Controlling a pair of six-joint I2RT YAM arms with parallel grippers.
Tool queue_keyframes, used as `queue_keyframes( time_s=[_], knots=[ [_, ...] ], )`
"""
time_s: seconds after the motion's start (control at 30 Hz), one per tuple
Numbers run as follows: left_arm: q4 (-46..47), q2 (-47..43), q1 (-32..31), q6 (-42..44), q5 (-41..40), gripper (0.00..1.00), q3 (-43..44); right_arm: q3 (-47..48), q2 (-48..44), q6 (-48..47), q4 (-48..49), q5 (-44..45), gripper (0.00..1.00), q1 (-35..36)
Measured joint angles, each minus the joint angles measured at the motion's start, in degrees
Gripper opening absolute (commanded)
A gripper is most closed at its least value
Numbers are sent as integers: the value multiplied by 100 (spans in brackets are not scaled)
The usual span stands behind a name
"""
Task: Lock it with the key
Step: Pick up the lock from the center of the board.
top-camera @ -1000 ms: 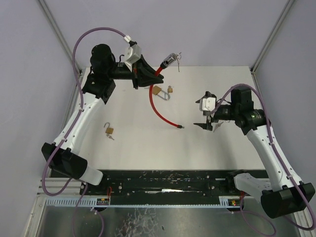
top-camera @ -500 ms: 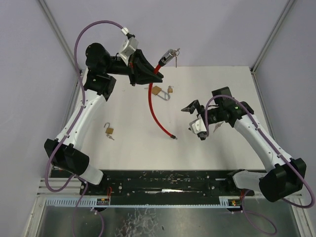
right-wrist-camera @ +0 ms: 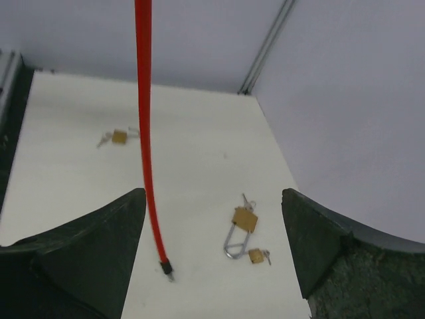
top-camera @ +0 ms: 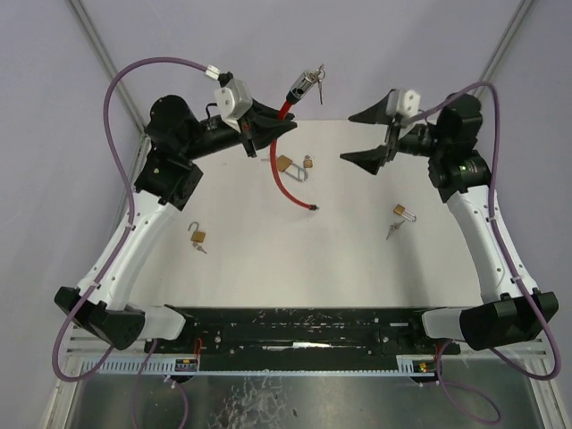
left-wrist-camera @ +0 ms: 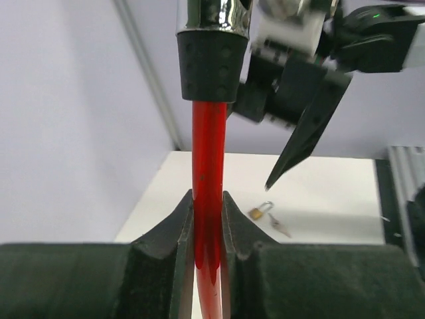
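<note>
The right fingers (top-camera: 362,159) have swung up from the tabletop (top-camera: 268,259) toward its far edge, and are now spread wide and empty. The left fingers (left-wrist-camera: 166,246) pinch the red cable lock (top-camera: 280,170) just below its lock head (top-camera: 304,87), above the far edge. Its free end hangs beside two padlocks (top-camera: 284,164).

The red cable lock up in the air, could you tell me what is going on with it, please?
The left gripper is clamped on the red cable lock, holding it up with its silver lock head and keys on top and its free end hanging toward the table. The right gripper is open and raised, facing the cable without touching it. The free end is not in the head, so nothing is locked yet.
</note>
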Motion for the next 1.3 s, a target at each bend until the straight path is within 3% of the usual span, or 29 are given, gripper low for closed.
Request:
queue_keyframes(
  time_s=[0.17, 0.27, 0.37, 0.6, 0.87, 1.3],
  knots=[
    [-116, -245, -586, 634, -1563, 0, -260, 85, -15, 4400, 3093, -411, 86, -223],
    [-118, -238, -973, 813, -2470, 0, -448, -15, 7, 6277, 4441, -444, 84, -208],
    [-157, -136, -1375, 887, -3296, 0, -542, -13, 28, 7469, 5154, -393, 81, -208],
    [-221, 11, -2087, 951, -4850, 0, -551, 7, 28, 8373, 5340, -22, 69, -208],
    [-201, 140, -2531, 951, -5834, 0, -551, -90, 33, 8937, 5440, 442, 56, -197],
    [-201, 437, -3045, 957, -6507, 0, -551, -50, 50, 8371, 4162, 1084, 57, -44]
  ],
)
